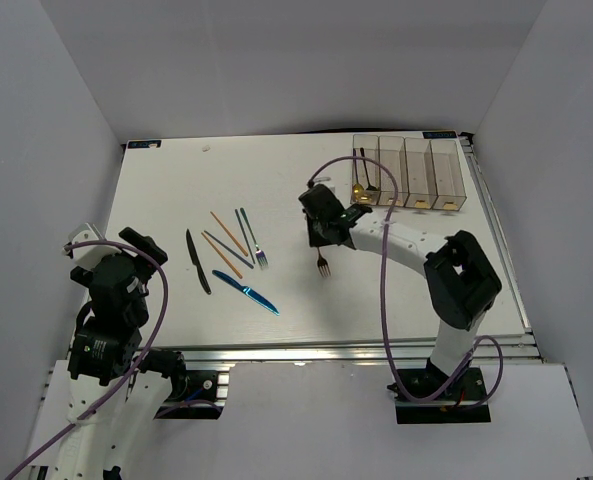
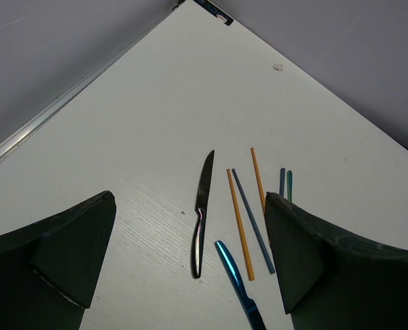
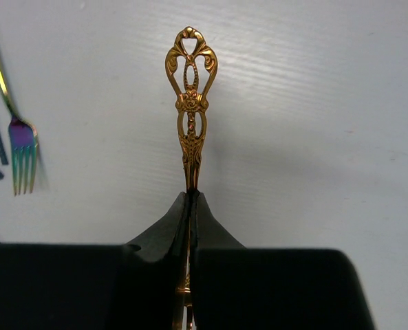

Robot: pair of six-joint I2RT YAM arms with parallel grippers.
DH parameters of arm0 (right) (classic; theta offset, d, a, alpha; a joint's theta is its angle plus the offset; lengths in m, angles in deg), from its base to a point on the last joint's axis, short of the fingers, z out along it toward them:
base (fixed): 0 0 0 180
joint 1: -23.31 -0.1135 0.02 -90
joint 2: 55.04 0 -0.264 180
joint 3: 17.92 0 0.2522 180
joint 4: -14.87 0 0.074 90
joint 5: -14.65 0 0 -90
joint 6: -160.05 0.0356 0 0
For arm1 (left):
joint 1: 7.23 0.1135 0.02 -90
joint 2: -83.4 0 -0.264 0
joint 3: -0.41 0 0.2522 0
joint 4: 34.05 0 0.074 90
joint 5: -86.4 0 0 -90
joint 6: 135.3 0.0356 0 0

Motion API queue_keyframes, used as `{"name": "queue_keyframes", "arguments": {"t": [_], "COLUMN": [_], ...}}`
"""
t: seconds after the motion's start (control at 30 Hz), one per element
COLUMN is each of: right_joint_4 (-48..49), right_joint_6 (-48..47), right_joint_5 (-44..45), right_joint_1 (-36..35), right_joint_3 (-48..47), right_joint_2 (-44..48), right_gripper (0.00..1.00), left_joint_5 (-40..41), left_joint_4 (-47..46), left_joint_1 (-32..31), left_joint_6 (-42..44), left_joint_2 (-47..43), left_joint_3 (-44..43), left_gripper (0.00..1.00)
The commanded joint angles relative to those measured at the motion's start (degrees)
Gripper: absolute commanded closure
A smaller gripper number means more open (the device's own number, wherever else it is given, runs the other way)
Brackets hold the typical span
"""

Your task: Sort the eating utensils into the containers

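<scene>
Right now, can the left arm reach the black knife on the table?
Probably yes. The left gripper is open, and the black knife lies bare on the table just ahead of it, with nothing on top. The blue knife and an orange chopstick lie close by, not touching it.

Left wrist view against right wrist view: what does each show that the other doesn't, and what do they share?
Only the left wrist view: the open left gripper, and beyond it a black knife, a shiny blue knife, two thin orange chopsticks and a slim blue chopstick, all lying loose.
Only the right wrist view: the right gripper shut on an ornate gold utensil handle, plus the tines of a rainbow-tinted fork.
Both: the white table. Whether the blue slivers at the right wrist view's left edge are that chopstick cannot be told.
</scene>
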Motion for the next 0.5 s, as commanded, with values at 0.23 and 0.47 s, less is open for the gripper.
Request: {"name": "queue_keyframes", "arguments": {"t": [0.23,0.47], "right_joint_4": [-2.36,-5.95], "right_joint_6": [-13.29,-17.59], "right_joint_5": [-6.95,-14.34], "right_joint_1": [23.04,32.99], "right_joint_3": [-15.05,-35.6], "right_joint_2": [0.4,-14.87], "right_gripper": [1.0,1.0], "left_joint_5": [-1.75,-2.28], "left_joint_4": [-1.44,-1.44], "left_joint_1": [0.21,0.13], "left_joint_6": [1.19,1.37], "left_joint_2": [0.3,1.62], "left_joint_3": [0.55,0.46], "left_gripper": [0.02,0.02]}}
